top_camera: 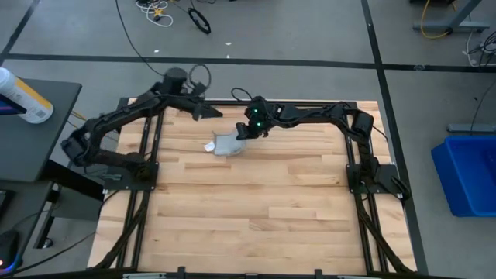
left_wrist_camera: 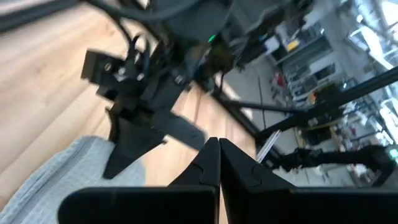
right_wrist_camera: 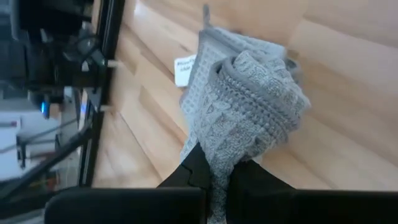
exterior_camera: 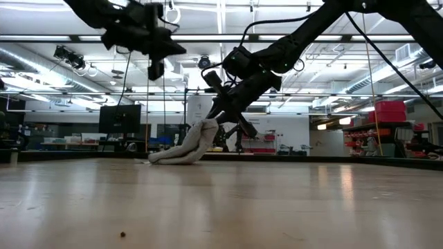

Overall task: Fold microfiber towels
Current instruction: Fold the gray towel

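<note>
The light grey towel [top_camera: 225, 146] lies bunched on the far middle of the wooden table; in the low view [exterior_camera: 181, 151] its lower part rests on the table while one end rises to my right gripper. My right gripper [top_camera: 241, 133] is shut on that raised end. The towel's white tag [right_wrist_camera: 185, 70] lies on the table beside the bunch. My left gripper [top_camera: 206, 111] hangs shut and empty above the table, left of the towel and well above it in the low view [exterior_camera: 156, 68]. The left wrist view shows the towel [left_wrist_camera: 56, 180] below my right gripper [left_wrist_camera: 134, 134]. My right gripper pinches a bunched fold of the towel's raised end [right_wrist_camera: 219, 163] between its two fingers, several layers thick. The fingers slant down from the table's right side. The towel hangs slack below them, and its lower bunch [exterior_camera: 173, 155] rests on the table.
Dark frame rails [top_camera: 151, 147] run along the table's left and right sides [top_camera: 353, 155]. Bare wood [top_camera: 256, 209] stretches toward the near edge. A blue bin [top_camera: 469, 170] stands off the table to the right.
</note>
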